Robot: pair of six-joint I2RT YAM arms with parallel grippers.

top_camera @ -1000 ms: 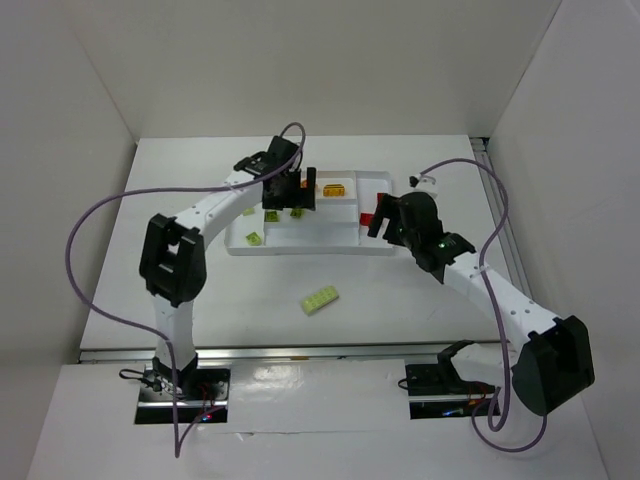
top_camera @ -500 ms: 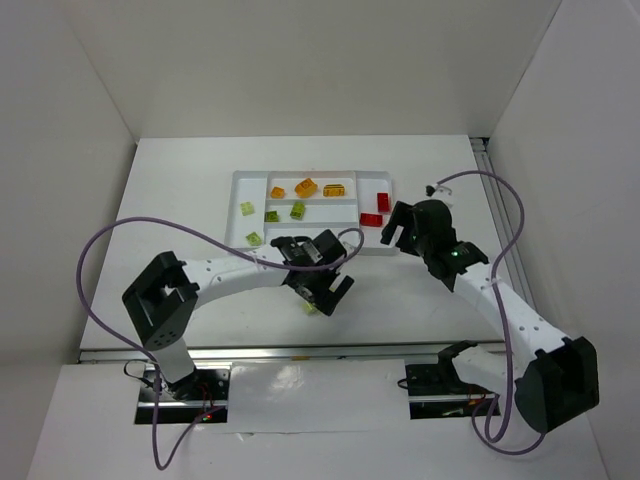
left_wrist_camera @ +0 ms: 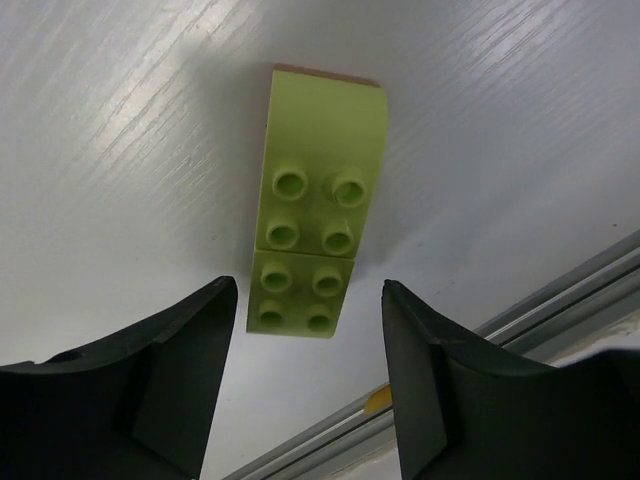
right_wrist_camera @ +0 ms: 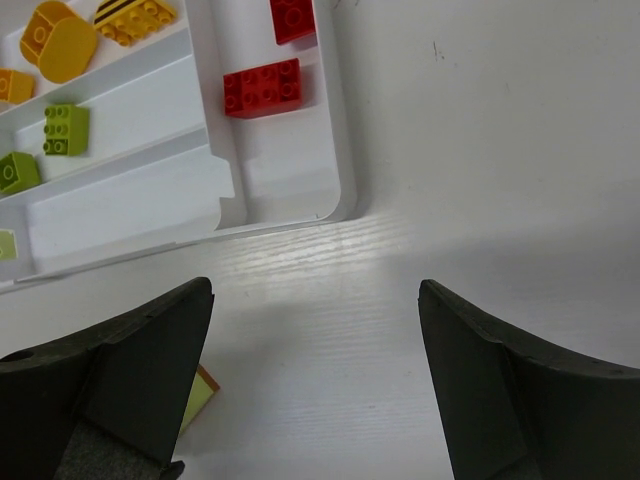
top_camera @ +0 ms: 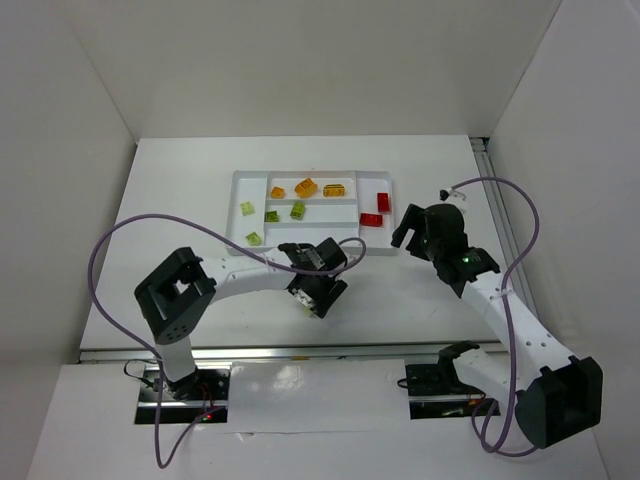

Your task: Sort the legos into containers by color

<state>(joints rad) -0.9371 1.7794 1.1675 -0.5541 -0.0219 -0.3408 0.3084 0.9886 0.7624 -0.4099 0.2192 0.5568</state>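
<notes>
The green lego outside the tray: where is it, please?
In the left wrist view the lego lies flat on the table between the left hand's open fingers, on the tray's near side.

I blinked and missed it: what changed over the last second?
The left pincer swung from the tray back to the table and now straddles the loose green brick, jaws open. The right pincer drew slightly away. The tray stayed put.

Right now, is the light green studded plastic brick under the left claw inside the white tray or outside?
Outside: the brick lies studs-up on the table.
</notes>
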